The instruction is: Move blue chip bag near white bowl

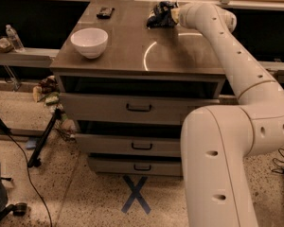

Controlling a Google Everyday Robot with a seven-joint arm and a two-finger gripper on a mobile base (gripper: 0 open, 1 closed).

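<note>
Arm [236, 60] stretched far forward — gripper [173, 16] pointing left at its end.

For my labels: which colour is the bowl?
Plain white bowl, camera view. The gripper is at the blue chip bag.

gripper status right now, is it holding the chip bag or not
Gripper: at the blue chip bag on the far right part of the tabletop; whether it is open, closed or holding the bag cannot be told.
</note>
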